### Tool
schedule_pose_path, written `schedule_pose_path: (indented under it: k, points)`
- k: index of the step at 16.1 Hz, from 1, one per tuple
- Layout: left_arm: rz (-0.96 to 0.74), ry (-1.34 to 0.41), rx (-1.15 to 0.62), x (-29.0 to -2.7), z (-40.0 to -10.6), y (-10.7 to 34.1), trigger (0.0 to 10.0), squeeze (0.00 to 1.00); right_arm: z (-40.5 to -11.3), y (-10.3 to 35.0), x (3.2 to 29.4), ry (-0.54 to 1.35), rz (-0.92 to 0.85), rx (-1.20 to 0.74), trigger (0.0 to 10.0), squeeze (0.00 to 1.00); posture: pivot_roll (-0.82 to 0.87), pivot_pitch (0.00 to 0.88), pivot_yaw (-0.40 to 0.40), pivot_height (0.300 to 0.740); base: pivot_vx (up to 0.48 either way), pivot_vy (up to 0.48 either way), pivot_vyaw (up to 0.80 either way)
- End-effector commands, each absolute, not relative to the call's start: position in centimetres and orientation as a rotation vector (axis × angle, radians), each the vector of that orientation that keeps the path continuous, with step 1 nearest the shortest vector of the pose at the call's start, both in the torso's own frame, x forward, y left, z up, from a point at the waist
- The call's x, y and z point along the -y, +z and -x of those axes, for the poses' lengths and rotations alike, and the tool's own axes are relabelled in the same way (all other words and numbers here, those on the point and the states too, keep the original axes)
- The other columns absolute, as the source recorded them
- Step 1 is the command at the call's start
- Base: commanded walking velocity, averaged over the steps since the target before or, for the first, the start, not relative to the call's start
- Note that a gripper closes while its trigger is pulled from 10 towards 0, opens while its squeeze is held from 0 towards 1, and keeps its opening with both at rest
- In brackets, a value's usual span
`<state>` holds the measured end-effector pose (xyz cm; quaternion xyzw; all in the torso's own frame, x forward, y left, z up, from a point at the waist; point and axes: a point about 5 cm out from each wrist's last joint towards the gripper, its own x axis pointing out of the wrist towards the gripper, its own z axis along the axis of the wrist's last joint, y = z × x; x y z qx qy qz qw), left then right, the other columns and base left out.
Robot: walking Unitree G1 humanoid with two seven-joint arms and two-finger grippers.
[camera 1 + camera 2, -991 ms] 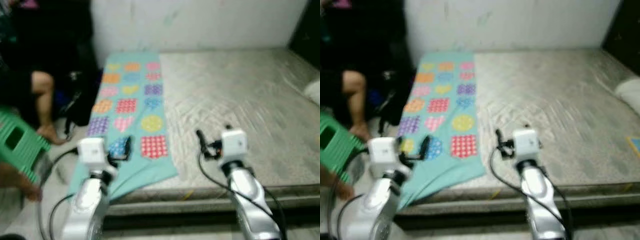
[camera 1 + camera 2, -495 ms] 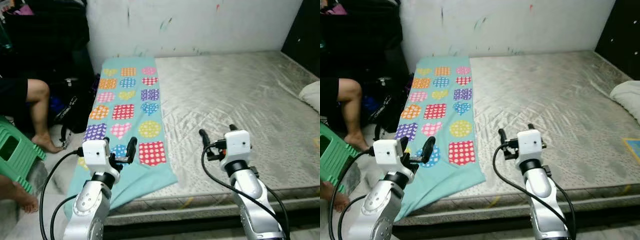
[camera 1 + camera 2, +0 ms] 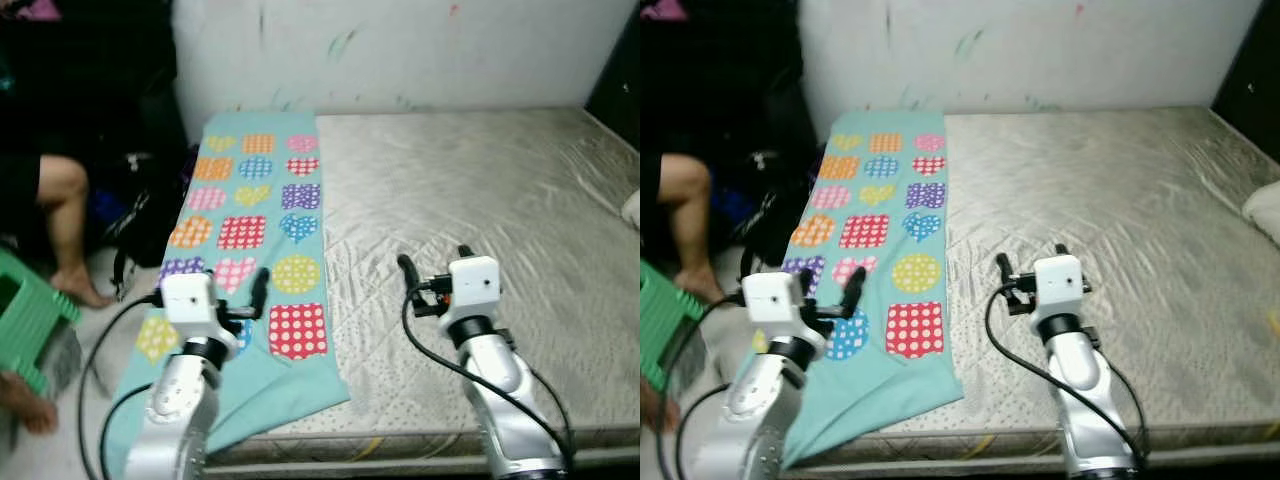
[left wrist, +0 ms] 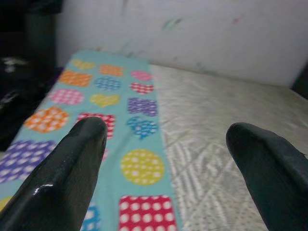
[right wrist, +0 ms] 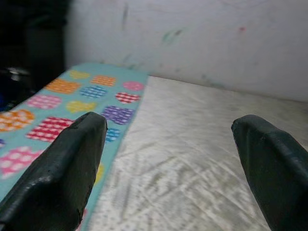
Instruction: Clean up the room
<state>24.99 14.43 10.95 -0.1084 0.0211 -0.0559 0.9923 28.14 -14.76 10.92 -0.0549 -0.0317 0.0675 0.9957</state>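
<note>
Blanket [image 3: 250, 240], teal with dotted patches, lies flat along the mattress's [image 3: 480, 200] left side, its near end drooping over the edge, so we hold our left pincer [image 4: 163, 159] released above it and right pincer [image 5: 168, 159] released above the bare mattress, likely readying a grasp.

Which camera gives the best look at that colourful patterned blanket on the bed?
The left eye view: the turquoise blanket with dotted hearts and squares shows whole, from wall to hanging edge. The right eye view matches it. Both wrist views catch just parts past their black fingers.
</note>
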Motion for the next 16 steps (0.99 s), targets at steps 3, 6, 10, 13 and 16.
schedule_pose_path:
  k: [3, 6, 10, 13, 16]
  points:
    - [0.228, -0.085, -0.057, -14.86, -24.92, 10.78, 10.0, 0.00, -28.28, 11.44, 14.35, 0.147, 0.095, 0.085, 10.0, 0.00, -0.11, 0.000, 0.013, 0.740, 0.000, 0.000, 0.00]
    - [0.230, -0.096, -0.060, -14.71, -25.01, 10.76, 10.0, 0.00, -28.24, 11.33, 14.30, 0.147, 0.097, 0.080, 10.0, 0.00, -0.12, 0.000, 0.013, 0.740, 0.000, 0.274, 0.00]
    - [0.237, -0.102, -0.064, -14.60, -24.97, 10.75, 10.0, 0.00, -28.20, 11.23, 14.45, 0.144, 0.104, 0.074, 10.0, 0.00, -0.12, 0.000, 0.013, 0.740, 0.000, 0.480, 0.00]
    - [0.239, -0.102, -0.066, -14.57, -24.94, 10.74, 10.0, 0.00, -28.24, 11.19, 14.56, 0.140, 0.108, 0.071, 10.0, 0.00, -0.12, 0.000, 0.012, 0.740, 0.000, 0.480, 0.00]
    - [0.232, -0.102, -0.059, -14.63, -24.99, 10.83, 10.0, 0.00, -28.30, 11.20, 14.48, 0.140, 0.108, 0.070, 10.0, 0.00, -0.12, 0.000, 0.014, 0.740, 0.000, 0.267, 0.00]
